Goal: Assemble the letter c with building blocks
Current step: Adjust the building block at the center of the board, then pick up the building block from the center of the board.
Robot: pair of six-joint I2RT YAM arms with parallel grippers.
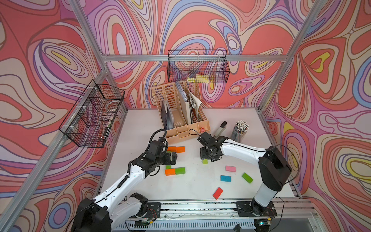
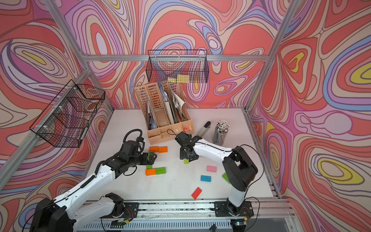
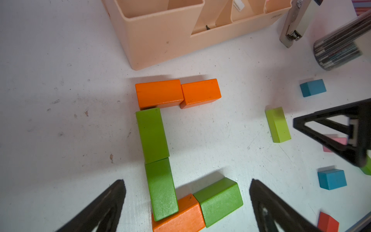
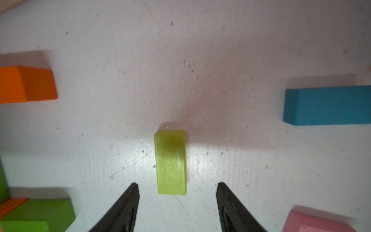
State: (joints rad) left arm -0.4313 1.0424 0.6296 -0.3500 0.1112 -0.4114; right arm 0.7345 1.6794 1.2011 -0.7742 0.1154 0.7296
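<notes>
Small lime-green wooden block (image 4: 170, 162) lying flat on the white tabletop (image 4: 241, 50), untouched, in line with the parted jaws of the right gripper (image 4: 177, 184).

Well apart from the 6-brick C: 2 orange bricks (image 3: 158, 93) as the far arm, 2 green bricks (image 3: 152, 134) as spine, 1 orange and 1 green as the near arm. Over that letter, the left gripper (image 3: 186, 180) spread wide, holding nothing. Seemingly a finishing step; adding the lime block would mean pinching the narrow sides and butting against an open end without nudging neighbours.

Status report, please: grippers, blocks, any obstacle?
Left gripper open above C. Right gripper open over lime block, no grip. C has six blocks. Nothing between lime block and C.
</notes>
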